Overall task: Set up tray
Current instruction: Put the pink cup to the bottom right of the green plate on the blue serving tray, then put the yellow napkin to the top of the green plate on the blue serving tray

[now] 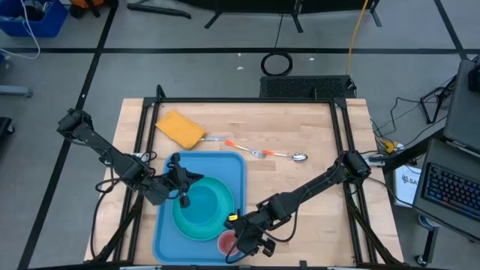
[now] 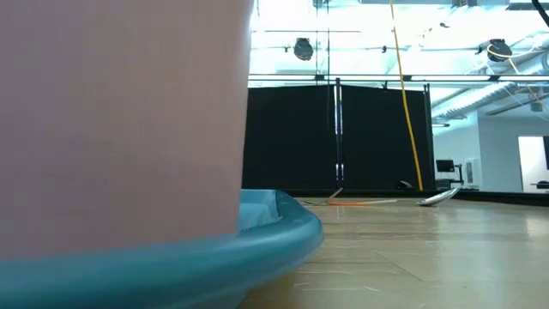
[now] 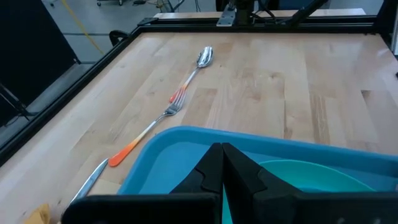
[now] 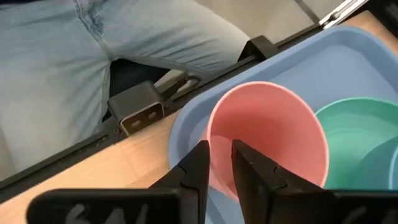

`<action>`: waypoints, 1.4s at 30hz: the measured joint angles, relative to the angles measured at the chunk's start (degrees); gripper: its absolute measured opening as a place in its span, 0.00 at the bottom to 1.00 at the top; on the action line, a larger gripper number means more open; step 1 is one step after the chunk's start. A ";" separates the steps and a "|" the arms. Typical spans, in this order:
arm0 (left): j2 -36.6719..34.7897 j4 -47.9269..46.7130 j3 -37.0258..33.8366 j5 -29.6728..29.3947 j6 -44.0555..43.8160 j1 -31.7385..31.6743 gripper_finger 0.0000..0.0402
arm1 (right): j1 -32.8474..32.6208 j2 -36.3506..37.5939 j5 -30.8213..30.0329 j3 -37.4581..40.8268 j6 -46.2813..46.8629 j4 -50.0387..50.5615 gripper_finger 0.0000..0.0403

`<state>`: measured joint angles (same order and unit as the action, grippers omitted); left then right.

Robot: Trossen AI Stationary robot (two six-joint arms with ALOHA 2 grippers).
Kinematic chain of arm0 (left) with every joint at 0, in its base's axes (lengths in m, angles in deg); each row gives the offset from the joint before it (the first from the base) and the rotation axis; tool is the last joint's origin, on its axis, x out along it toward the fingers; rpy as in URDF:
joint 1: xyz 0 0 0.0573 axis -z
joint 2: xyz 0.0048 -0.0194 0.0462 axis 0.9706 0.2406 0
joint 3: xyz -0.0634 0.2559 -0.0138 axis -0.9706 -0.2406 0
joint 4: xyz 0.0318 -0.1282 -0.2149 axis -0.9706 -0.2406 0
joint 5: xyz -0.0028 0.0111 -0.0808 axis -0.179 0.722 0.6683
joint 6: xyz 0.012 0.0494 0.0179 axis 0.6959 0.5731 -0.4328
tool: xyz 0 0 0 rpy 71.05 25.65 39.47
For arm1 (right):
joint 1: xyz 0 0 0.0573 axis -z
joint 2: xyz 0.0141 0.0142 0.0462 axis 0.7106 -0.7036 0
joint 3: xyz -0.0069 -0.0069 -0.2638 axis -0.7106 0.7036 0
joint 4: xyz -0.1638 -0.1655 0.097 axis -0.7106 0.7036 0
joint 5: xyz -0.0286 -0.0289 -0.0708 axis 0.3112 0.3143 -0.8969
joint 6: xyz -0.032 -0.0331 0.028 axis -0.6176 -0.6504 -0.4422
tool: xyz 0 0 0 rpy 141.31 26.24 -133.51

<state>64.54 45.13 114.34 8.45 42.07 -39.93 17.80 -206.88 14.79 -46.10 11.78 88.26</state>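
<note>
High view, lower centre of the frame: we list the tray (image 1: 166,229), light blue, lying flat on the tabletop (image 1: 300,195) and carrying a turquoise plate (image 1: 214,214) with a smaller blue bowl (image 1: 196,217) in it, and a pink cup (image 1: 226,243) at its lower right corner. Right hand (image 1: 238,241), same corner: in the right wrist view its fingers (image 4: 198,163) straddle the near wall of the cup, one inside and one outside, standing slightly apart; whether they grip the rim or have let it go we cannot tell. Left hand (image 1: 182,189), left of centre over the tray's upper part and the plate's edge: fingers pressed together, holding nothing. Off the tray, upper centre: a folded yellow napkin (image 1: 180,128), a knife (image 1: 223,140), a fork (image 1: 247,148) and a spoon (image 1: 285,155), the cutlery orange-handled and lying roughly in a row. We judge the step in hand to be seating the cup on the tray; next would call for the right hand to spread clear of the rim and lift straight up without tipping the cup, then go for the cutlery.
</note>
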 joint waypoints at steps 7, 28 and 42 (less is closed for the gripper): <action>0.02 0.78 -2.01 -0.11 -1.28 0.00 0.01 | 0.08 0.02 -0.06 0.02 -0.86 -1.50 0.16; -0.31 1.84 -2.02 -0.68 -0.21 -1.46 0.01 | -1.39 5.39 -9.22 0.09 3.58 1.60 0.14; -0.50 0.13 -2.02 5.53 -4.84 -11.82 0.01 | 0.50 21.18 -15.00 19.38 8.67 -8.49 0.08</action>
<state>64.04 45.26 112.32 13.97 37.23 -51.76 18.30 -185.70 -0.20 -26.72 20.45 79.78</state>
